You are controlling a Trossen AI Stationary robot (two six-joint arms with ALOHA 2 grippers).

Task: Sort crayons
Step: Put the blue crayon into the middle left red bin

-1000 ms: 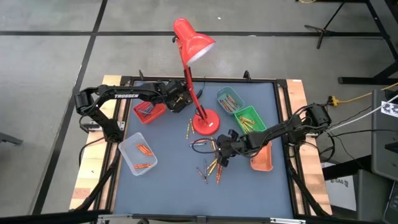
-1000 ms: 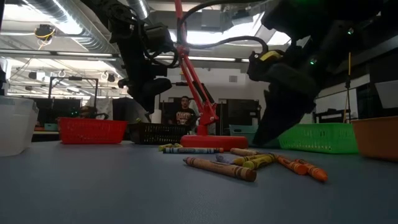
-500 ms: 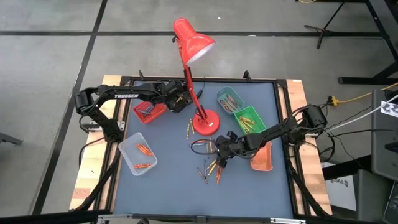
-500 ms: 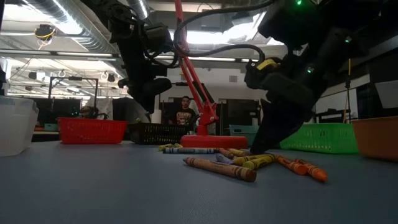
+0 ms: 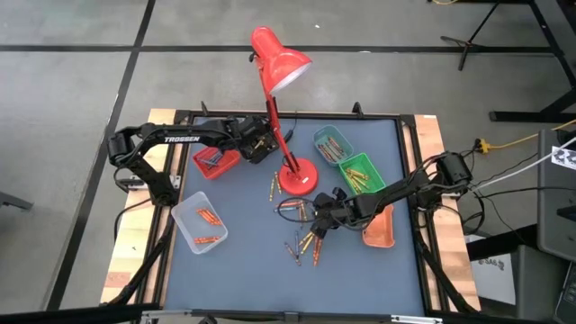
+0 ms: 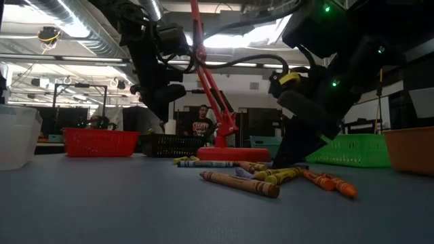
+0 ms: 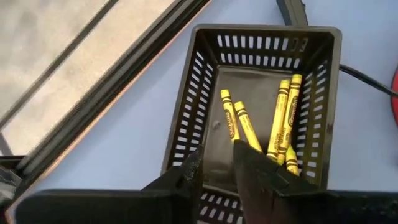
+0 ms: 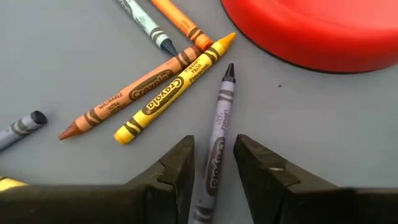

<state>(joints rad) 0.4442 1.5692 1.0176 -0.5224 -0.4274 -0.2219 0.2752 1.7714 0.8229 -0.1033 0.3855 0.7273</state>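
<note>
Several loose wax crayons (image 5: 306, 241) lie scattered on your blue-grey table top (image 5: 243, 270), just in front of the red desk lamp's round base (image 5: 297, 177). Your right gripper (image 8: 214, 163) is down among them — its dark fingers stand parted, one on each side of a grey paper-wrapped crayon (image 8: 216, 140) whose black tip points toward the lamp base; nothing is pinched yet. Beside it lie a yellow crayon (image 8: 174, 88) and a brown-orange crayon (image 8: 130, 97), touching side by side. Your left gripper (image 7: 219, 167) hangs over the black slotted plastic basket (image 7: 199, 87) near the table's back edge, fingers slightly apart and empty — four or so yellow crayons (image 7: 283, 118) lie inside.
</note>
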